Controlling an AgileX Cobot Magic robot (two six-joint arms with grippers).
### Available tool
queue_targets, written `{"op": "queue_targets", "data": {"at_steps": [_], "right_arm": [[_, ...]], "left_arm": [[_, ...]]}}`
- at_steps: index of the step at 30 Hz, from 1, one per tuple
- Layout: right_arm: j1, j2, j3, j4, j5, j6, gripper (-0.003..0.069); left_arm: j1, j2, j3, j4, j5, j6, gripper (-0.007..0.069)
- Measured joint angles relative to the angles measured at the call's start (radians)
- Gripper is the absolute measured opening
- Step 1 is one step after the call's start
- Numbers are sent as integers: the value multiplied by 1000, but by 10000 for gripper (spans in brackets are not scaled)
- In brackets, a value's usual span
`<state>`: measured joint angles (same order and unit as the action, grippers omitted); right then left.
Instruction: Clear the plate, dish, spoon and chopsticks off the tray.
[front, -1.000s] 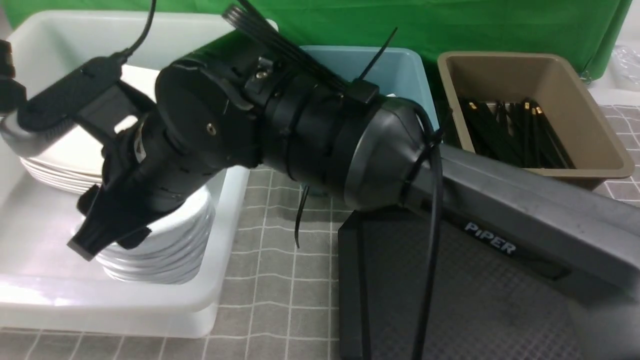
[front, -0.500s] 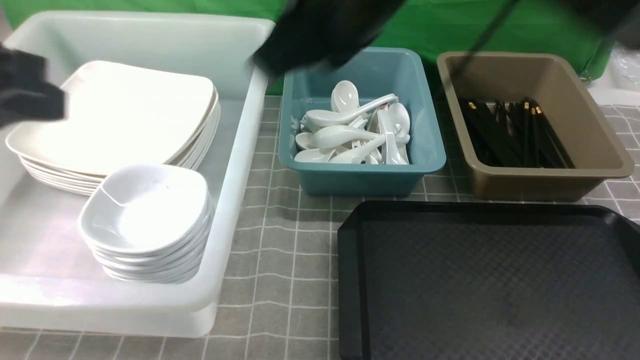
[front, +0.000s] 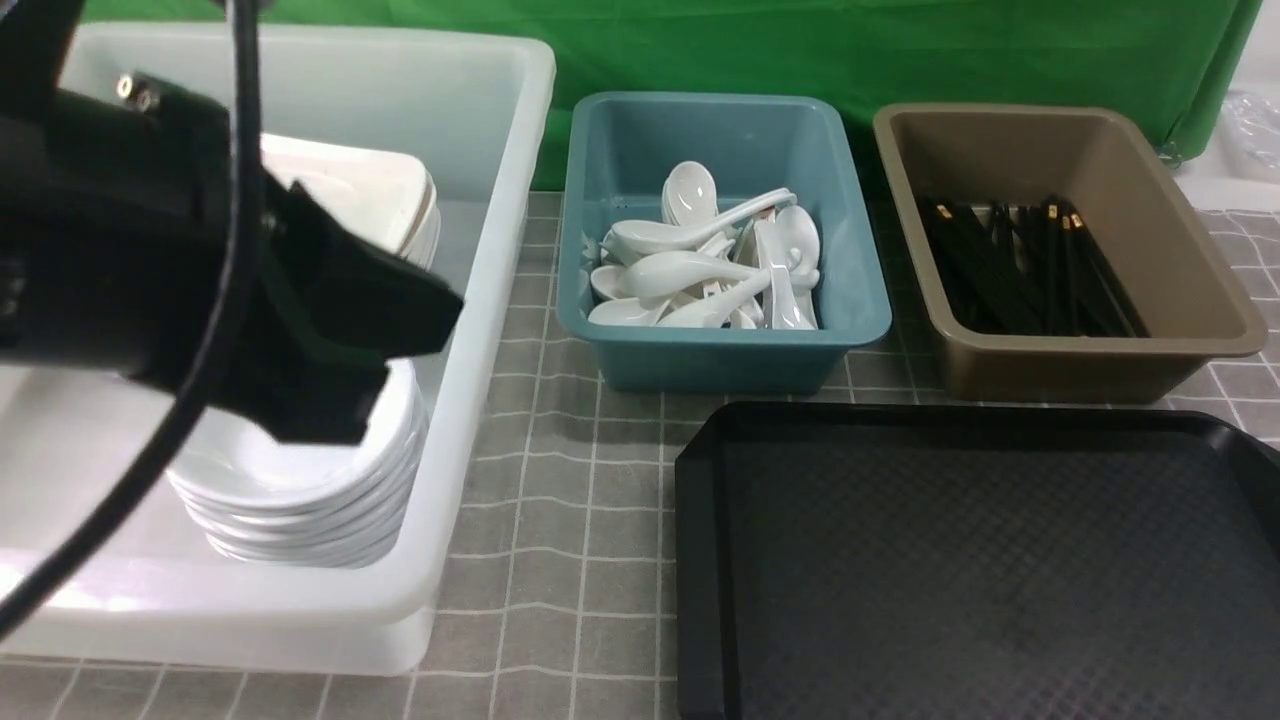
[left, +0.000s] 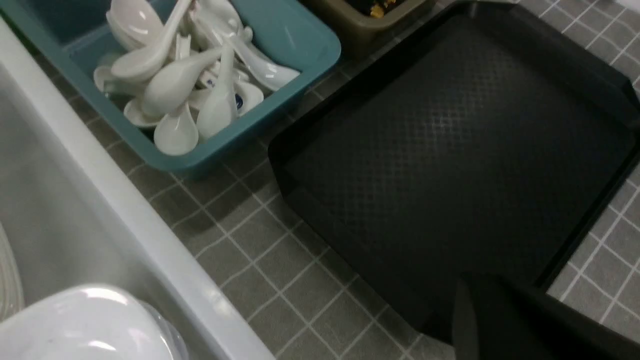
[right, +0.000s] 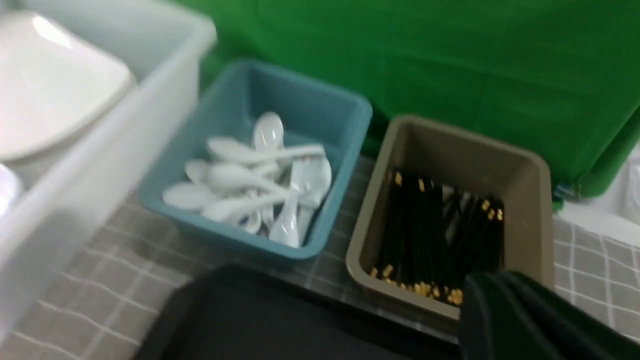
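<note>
The black tray (front: 960, 560) lies at the front right with a bare diamond-textured floor, which also shows under my left wrist as the tray (left: 450, 150). White square plates (front: 400, 195) and a stack of small deep dishes (front: 300, 500) sit in the white bin (front: 480, 330). Spoons (front: 700, 275) fill the teal tub and black chopsticks (front: 1020, 270) lie in the brown tub. My left gripper (front: 435, 305) hangs shut and empty over the bin, in front of the plates. The same left gripper (left: 462, 292) is dark and pressed together. My right gripper (right: 472, 287) is shut and empty near the brown tub; the front view does not show it.
The teal tub (front: 725, 355) and the brown tub (front: 1090, 365) stand side by side behind the tray. Grey checked cloth (front: 560, 520) covers the table between bin and tray. A green backdrop closes off the far side.
A second ago my right arm reached across to the dish stack with its gripper open. It has pulled out of the front view and shut. My left arm has swung in over the bin.
</note>
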<state>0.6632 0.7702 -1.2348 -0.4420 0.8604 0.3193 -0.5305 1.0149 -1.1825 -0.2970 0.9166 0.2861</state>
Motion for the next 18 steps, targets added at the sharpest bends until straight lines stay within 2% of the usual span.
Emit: {"op": "queue_targets", "data": {"at_steps": [3, 5, 10, 18], "right_arm": [[-1, -180, 172, -21, -102, 54, 20], [-1, -399, 379, -58, -216, 107, 20], [-1, -732, 672, -84, -349, 134, 20], [-1, -695, 768, -53, -412, 134, 44]], "left_arm": [[-1, 4, 0, -4, -29, 0, 4], [-1, 16, 0, -10, -52, 1, 4], [-1, 60, 0, -11, -89, 2, 4], [-3, 121, 0, -29, -147, 2, 4]]}}
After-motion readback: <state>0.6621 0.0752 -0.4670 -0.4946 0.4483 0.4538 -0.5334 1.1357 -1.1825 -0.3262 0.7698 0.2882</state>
